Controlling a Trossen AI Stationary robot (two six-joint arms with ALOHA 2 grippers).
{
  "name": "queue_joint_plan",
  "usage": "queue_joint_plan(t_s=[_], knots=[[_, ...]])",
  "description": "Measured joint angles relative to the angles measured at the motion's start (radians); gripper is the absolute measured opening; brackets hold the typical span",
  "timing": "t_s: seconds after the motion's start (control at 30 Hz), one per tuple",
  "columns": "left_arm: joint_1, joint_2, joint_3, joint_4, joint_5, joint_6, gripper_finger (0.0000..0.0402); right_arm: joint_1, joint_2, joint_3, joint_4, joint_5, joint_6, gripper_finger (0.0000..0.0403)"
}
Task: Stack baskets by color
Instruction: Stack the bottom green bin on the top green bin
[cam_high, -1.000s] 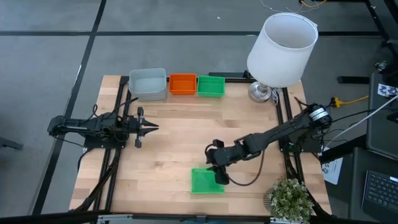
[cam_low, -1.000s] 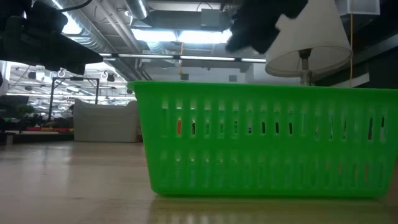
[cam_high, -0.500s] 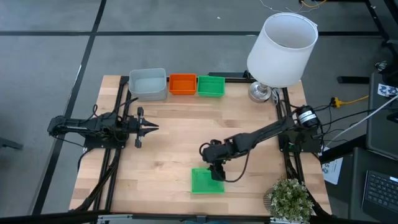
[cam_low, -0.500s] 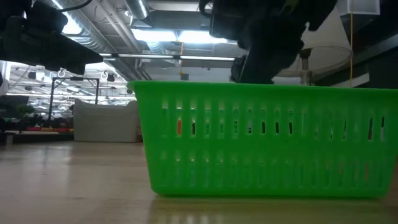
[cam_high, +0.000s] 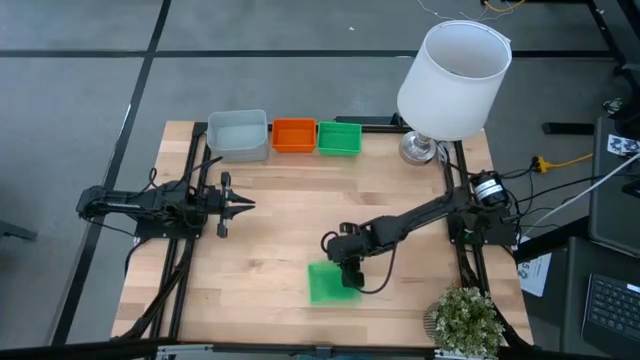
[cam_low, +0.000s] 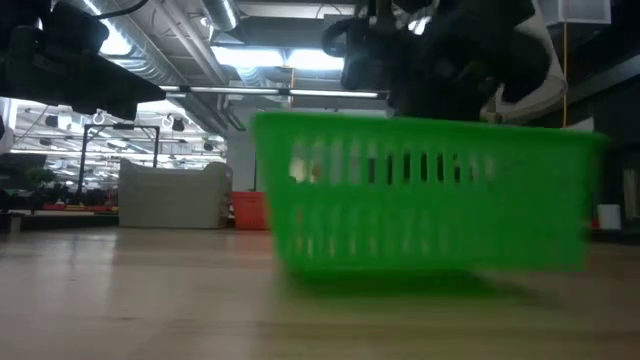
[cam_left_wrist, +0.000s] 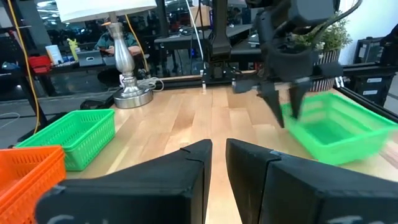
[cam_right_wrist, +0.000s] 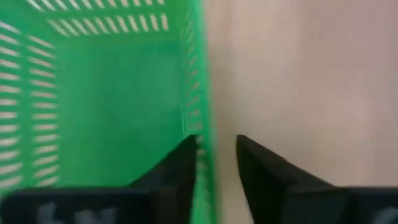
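A green basket (cam_high: 330, 284) (cam_low: 430, 195) (cam_left_wrist: 336, 127) is lifted just off the table near its front edge, open top up. My right gripper (cam_high: 348, 274) (cam_right_wrist: 214, 142) (cam_left_wrist: 287, 115) points steeply down at its far wall, open, one finger inside the basket and one outside. My left gripper (cam_high: 243, 205) (cam_left_wrist: 219, 146) waits at the table's left, level, its fingers almost together with nothing between them. A pale grey basket (cam_high: 239, 134), an orange basket (cam_high: 294, 135) and another green basket (cam_high: 339, 138) rest on their bottoms in a row at the far edge. My right gripper straddles the basket's far long wall (cam_right_wrist: 198, 118) near its right end, coming from above and slanting in from the right. The inner finger (cam_right_wrist: 177, 168) lies against the wall; a slit remains between the wall and the outer finger. The fingers lie along the wall.
A lamp with a large white shade (cam_high: 455, 80) stands at the far right corner. A small potted plant (cam_high: 465, 320) sits at the near right corner. Bare wood lies between the row of baskets and the near green basket.
My right gripper has come down onto the near green basket and tipped further downward. The basket has shifted a little toward the far edge and turned slightly; it shows blurred in the low view.
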Motion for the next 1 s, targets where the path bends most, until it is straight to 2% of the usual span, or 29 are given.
queue_joint_plan(t_s=[0.1, 0.13, 0.23, 0.37, 0.43, 0.57, 0.67, 0.83, 0.9, 1.0], knots=[[0.0, 0.0, 0.0, 0.0, 0.0, 0.0, 0.0041, -0.032, -0.001, 0.035, -0.056, 0.039, -0.093, 0.003], [0.0, 0.0, 0.0, 0.0, 0.0, 0.0, 0.0041, -0.045, -0.001, 0.066, -0.091, 0.057, -0.134, 0.0018], [0.0, 0.0, 0.0, 0.0, 0.0, 0.0, 0.0041, -0.088, -0.003, 0.195, -0.25, 0.184, -0.249, 0.0011], [0.0, 0.0, 0.0, 0.0, 0.0, 0.0, 0.0041, -0.173, -0.004, 0.403, -0.428, 0.479, -0.463, 0.0008], [0.0, 0.0, 0.0, 0.0, 0.0, 0.0, 0.0041, -0.235, -0.006, 0.507, -0.477, 0.532, -0.546, 0.0006], [0.0, 0.0, 0.0, 0.0, 0.0, 0.0, 0.0041, -0.402, -0.006, 0.674, -0.529, 0.495, -0.631, 0.0006], [0.0, 0.0, 0.0, 0.0, 0.0, 0.0, 0.0041, -0.56, -0.008, 0.726, -0.537, 0.43, -0.67, 0.0006], [0.0, 0.0, 0.0, 0.0, 0.0, 0.0, 0.0041, -0.781, 0.0, 0.695, -0.539, 0.144, -0.737, 0.0006], [0.0, 0.0, 0.0, 0.0, 0.0, 0.0, 0.0041, -0.839, 0.004, 0.663, -0.521, 0.094, -0.771, 0.0006], [0.0, 0.0, 0.0, 0.0, 0.0, 0.0, 0.0041, -0.893, 0.005, 0.627, -0.479, 0.083, -0.792, 0.0006]])
